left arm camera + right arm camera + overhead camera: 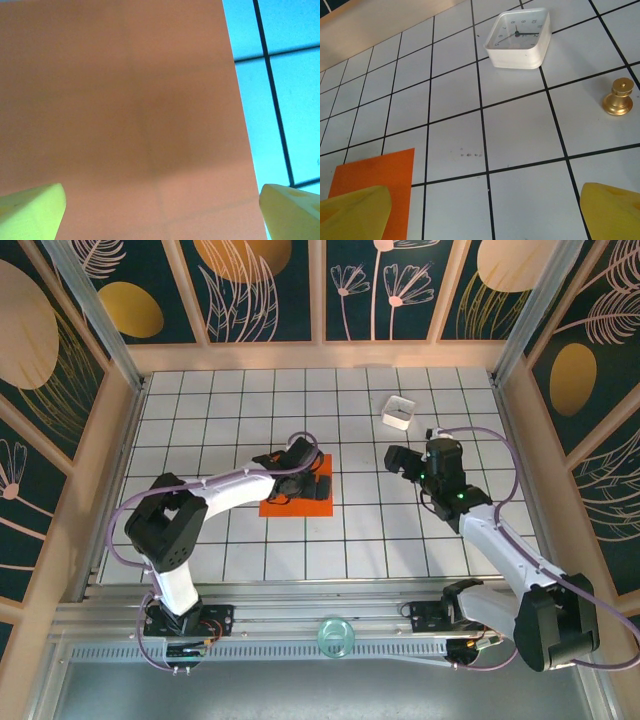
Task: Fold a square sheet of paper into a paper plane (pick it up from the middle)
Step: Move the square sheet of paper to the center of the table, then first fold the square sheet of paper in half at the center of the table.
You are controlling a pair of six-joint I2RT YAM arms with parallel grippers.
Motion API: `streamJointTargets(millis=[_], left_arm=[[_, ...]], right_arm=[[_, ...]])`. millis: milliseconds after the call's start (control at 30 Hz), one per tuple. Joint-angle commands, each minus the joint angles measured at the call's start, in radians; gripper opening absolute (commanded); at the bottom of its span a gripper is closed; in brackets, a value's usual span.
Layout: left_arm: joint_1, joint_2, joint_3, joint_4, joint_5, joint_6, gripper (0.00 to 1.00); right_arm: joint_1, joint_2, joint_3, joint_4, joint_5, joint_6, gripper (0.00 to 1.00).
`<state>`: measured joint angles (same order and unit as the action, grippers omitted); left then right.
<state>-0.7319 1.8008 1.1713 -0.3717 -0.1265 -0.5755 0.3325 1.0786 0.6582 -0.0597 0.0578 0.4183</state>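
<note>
The square sheet of paper [290, 507] lies flat on the white grid table, bright orange-red, a little left of centre. My left gripper [314, 483] hovers low over its middle and right part, open. In the left wrist view the sheet of paper [125, 100] spreads across most of the picture, with faint lines crossing it. The yellow fingertips [30, 210] stand far apart at the bottom corners, nothing between them. My right gripper [398, 460] hangs open to the right of the sheet, well apart from it. Its wrist view catches a corner of the sheet [375, 175] at lower left.
A small white box with a clock face [398, 412] [519, 40] sits at the back right. A small gold knob-like object [618, 97] stands on the tiles near it. Wooden walls close in the table [200, 540] on three sides.
</note>
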Motion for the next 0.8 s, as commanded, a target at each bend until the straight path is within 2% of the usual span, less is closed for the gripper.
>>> streamJointTargets(millis=[0,300,500,767], left_arm=[[0.001,0.055,0.067,-0.122,-0.076,-0.082,0.99],[0.041,0.215,0.265,-0.239,-0.102,-0.083,0.99],[0.074,0.231,0.244,-0.217,-0.066,-0.081,0.99],[0.074,0.269,0.235,-0.190,-0.011,-0.071,0.99]], right_arm=[[-0.003,-0.017,-0.037,0.014,-0.032,0.005,0.97],[-0.003,0.026,-0.019,0.029,-0.055,-0.024,0.97],[-0.004,0.020,-0.042,0.041,-0.060,-0.019,0.97],[-0.005,0.033,-0.058,0.060,-0.067,-0.010,0.97]])
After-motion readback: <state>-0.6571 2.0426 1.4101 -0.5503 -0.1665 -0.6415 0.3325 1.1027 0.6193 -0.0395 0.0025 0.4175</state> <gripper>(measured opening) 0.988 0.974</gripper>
